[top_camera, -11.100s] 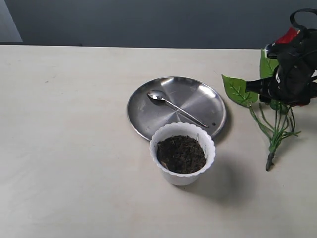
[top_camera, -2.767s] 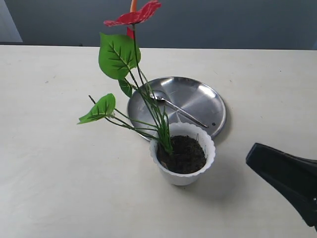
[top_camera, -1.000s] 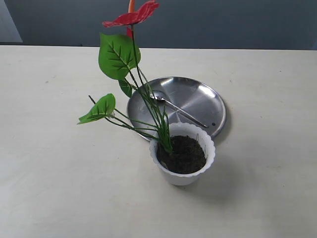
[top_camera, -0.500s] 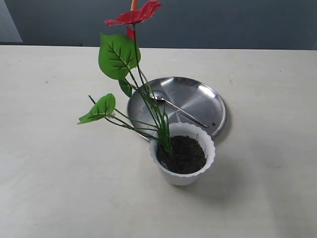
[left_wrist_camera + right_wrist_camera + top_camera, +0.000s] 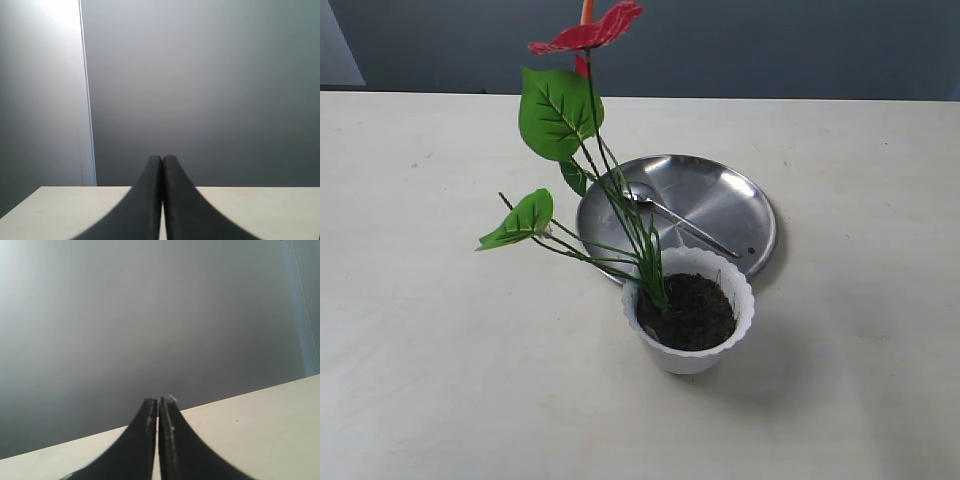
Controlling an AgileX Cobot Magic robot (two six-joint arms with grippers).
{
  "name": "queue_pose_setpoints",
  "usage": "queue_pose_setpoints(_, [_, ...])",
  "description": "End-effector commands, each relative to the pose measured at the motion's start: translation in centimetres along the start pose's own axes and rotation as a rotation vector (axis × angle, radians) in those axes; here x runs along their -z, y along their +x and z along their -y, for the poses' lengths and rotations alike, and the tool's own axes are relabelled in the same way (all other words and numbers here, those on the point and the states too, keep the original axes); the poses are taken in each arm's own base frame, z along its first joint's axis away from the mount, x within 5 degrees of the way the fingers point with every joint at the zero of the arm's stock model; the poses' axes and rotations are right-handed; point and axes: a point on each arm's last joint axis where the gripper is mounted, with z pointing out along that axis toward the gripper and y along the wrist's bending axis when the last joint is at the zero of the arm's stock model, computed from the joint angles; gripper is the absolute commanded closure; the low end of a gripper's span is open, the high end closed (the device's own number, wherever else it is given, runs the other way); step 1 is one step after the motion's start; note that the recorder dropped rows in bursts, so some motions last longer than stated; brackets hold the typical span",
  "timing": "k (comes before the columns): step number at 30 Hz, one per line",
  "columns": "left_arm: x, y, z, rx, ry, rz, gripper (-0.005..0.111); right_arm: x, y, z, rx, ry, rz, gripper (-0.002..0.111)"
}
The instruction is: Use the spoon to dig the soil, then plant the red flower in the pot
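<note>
2 hands closed, empty: left hand (image 5: pixel 162 161), right hand (image 5: pixel 158 402).

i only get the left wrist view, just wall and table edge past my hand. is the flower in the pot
Observer: Yes. The red flower stands with its stem base stuck in the soil of the pot, leaning toward the left side of the exterior view.
Operator: where's the spoon
Observer: The spoon lies on the steel plate right behind the pot.
Operator: right hand near it?
Observer: No. The right hand is out of the exterior view; its own camera shows it shut, empty, facing the wall.
Operator: and mine?
Observer: The left hand is also absent from the exterior view, so nothing is near the pot.
</note>
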Motion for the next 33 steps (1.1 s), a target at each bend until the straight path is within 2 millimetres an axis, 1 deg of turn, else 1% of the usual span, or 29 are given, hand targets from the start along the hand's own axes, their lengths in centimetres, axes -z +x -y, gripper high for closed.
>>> queue_pose_setpoints(1, [0.0,0.04,0.13,0.008,0.021,0.0,0.106,0.03,0.01,0.03,0.014,0.004,0.005,0.106])
queue_pose_setpoints(7, [0.06,0.03,0.65,0.028,0.115,0.001,0.106,0.03,0.08,0.05,0.014,0.006,-0.003,0.106])
queue_pose_setpoints(33, [0.06,0.03,0.65,0.028,0.115,0.001,0.106,0.03,0.06,0.05,0.01,0.006,-0.001,0.106])
